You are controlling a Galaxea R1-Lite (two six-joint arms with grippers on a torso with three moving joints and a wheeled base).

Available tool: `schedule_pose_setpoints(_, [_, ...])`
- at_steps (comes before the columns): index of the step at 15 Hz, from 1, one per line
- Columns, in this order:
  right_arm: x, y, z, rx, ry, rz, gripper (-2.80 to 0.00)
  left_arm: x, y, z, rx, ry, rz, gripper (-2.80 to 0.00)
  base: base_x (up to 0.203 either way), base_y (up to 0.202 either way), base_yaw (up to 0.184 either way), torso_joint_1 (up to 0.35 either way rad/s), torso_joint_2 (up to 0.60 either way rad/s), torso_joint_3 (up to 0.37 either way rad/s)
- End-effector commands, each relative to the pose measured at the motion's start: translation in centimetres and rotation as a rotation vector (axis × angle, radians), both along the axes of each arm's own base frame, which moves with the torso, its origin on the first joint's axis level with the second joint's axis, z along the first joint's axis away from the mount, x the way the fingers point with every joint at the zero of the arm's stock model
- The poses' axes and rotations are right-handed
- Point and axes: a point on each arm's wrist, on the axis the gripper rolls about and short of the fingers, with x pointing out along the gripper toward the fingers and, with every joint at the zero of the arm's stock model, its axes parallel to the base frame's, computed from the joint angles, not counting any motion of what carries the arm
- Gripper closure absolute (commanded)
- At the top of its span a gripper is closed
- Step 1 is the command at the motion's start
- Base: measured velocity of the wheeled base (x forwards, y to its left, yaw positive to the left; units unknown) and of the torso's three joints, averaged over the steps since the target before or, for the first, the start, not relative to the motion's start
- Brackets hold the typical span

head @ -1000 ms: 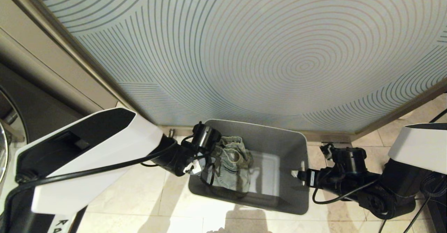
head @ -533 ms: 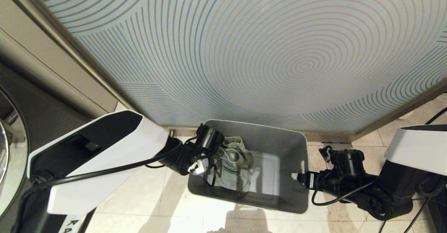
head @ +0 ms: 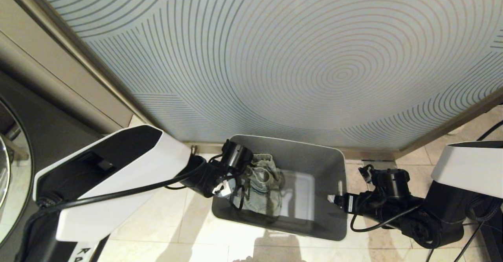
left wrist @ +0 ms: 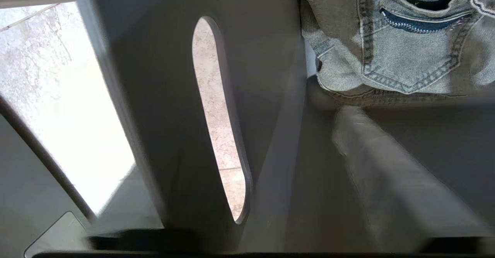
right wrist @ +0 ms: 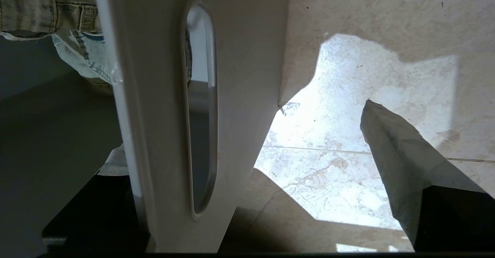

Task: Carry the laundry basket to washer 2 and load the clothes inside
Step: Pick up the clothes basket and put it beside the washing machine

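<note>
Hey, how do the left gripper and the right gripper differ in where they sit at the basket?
The left gripper straddles the basket's left wall right beside the denim garment; the right gripper straddles the right wall, away from the garment. The left's inner finger sits inside below the garment; the right's one clearly visible finger hangs outside over the floor. Both sit at a slot handle.

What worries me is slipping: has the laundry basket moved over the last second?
No. The laundry basket has its far rim at the same spot against the baseboard strip as before.
</note>
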Motion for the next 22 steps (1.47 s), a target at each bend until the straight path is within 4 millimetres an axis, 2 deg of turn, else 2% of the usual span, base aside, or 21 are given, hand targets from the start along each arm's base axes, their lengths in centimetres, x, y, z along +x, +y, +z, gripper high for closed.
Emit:
schedule_pose_setpoints(1, [-0.07,0.00,-0.07,0.002,0.001,0.000,-2.80,0.03,0.00,-0.28,0.004,0.003,0.003,0.00,0.000,0.000,0.000,0.000,0.00,0.000])
schedule_pose_setpoints(21, [0.21,0.05,-0.57,-0.010,0.021,0.004,-2.80,-0.18,0.12,-0.42,0.010,0.028,0.005,0.00,0.000,0.000,0.000,0.000,0.00,0.000])
schedule_pose_setpoints(22, [0.17,0.04,-0.65,-0.012,0.023,0.004,0.00,-0.18,0.12,-0.42,0.011,0.027,0.006,0.00,0.000,0.000,0.000,0.000,0.00,0.000])
